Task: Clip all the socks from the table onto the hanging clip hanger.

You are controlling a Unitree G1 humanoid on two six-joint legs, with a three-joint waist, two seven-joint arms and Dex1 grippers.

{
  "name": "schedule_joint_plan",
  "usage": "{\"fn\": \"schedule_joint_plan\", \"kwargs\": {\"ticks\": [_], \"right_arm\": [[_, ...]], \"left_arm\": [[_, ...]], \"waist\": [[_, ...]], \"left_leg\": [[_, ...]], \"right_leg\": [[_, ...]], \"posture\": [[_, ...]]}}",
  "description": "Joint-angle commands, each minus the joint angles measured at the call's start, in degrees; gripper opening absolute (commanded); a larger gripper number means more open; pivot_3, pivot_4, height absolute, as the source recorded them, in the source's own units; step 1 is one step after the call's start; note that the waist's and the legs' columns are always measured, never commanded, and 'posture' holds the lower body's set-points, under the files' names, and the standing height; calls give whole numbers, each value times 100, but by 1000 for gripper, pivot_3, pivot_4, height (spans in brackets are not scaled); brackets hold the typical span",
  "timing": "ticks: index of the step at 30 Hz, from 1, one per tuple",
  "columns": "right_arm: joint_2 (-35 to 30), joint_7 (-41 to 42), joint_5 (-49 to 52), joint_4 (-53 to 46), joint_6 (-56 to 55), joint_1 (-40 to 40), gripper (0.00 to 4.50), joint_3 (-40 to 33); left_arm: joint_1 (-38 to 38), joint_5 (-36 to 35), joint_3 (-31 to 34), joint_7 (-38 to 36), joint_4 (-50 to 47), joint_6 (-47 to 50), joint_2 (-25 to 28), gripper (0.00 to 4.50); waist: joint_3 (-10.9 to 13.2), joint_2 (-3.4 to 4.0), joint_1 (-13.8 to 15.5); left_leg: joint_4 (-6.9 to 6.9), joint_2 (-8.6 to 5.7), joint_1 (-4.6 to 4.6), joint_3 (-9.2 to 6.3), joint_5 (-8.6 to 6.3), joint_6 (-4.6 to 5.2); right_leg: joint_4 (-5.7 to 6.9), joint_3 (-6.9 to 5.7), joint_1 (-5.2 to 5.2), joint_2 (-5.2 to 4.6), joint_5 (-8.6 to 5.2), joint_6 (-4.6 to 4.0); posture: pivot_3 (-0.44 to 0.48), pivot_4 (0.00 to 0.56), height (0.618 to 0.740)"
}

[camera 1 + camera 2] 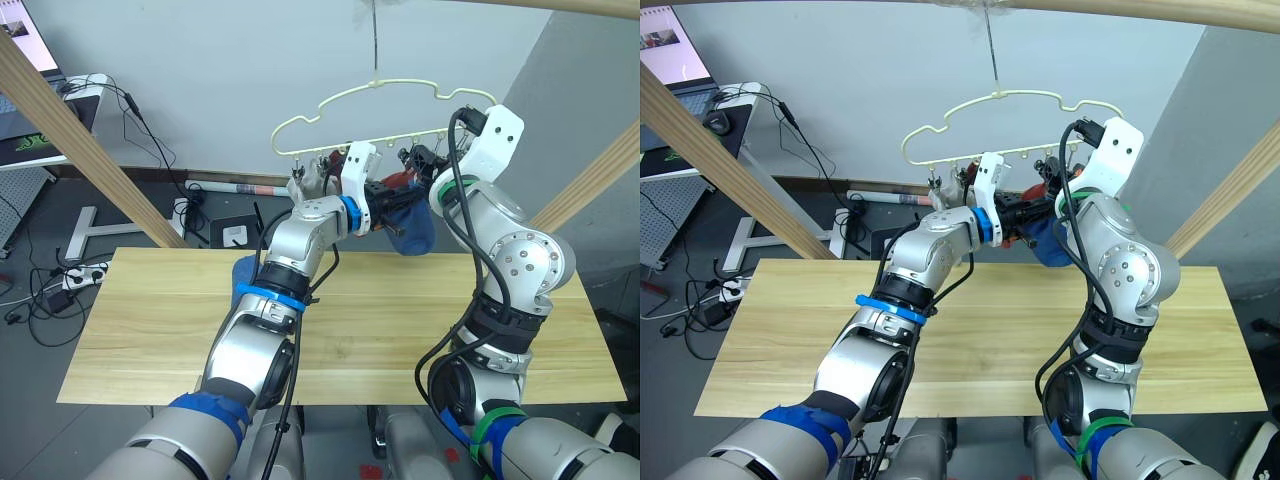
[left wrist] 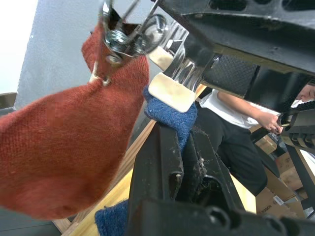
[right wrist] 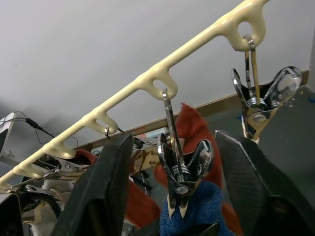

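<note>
Pale yellow wire makes up the clip hanger (image 1: 385, 100), which hangs by its hook from a thin line above the far edge of the table (image 1: 150, 330). Both my arms are raised to its lower bar. My left gripper (image 1: 385, 195) reaches in from the left and is pressed together on a blue sock (image 1: 412, 232), which droops below the bar in front of my right forearm. In the left wrist view the blue fabric (image 2: 170, 115) is pinched between my fingers (image 2: 162, 162) just under a cream-tipped clip.

My right gripper (image 3: 182, 187) has its fingers spread wide on either side of a silver clip (image 3: 179, 177) hanging from a loop of the bar, and the clip's tips touch the top of the blue sock (image 3: 197, 214). Behind it hangs a brick red sock (image 2: 64, 147), already held by another clip (image 2: 115, 42). Another blue sock (image 1: 243, 275) lies on the table, partly hidden behind my left arm.

Slanted wooden poles (image 1: 80, 140) frame the scene on both sides. Beyond the table the floor has cables and a power strip (image 1: 75, 275), and a desk (image 1: 40, 120) stands at the far left. A person in a white shirt (image 2: 231, 105) shows in the left wrist view past my fingers.
</note>
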Motion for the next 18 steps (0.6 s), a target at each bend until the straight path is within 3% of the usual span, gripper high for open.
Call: {"fn": "schedule_joint_plan", "kwargs": {"ticks": [1,14,18], "right_arm": [[150,9,90,-200,-60,-75,2579,86],[-110,307,203,-882,695,532,2590,311],[-477,724,290,-1340,1059,1020,2590,666]], "left_arm": [[-178,-101,31,-43,-255,-11,-73,286],[504,-159,-248,-337,-1309,571,286,4165],[1000,-243,-381,-573,-2143,919,683,4165]], "waist": [[0,0,0],[0,1,-32],[0,1,-70]], "left_leg": [[0,0,0,0,0,0],[-5,1,0,0,0,0],[-5,2,-1,-1,0,0]], "right_leg": [[0,0,0,0,0,0],[-2,1,0,0,0,0],[1,2,-3,0,0,0]], "posture": [[-30,252,740],[-32,244,740],[-32,243,740]]}}
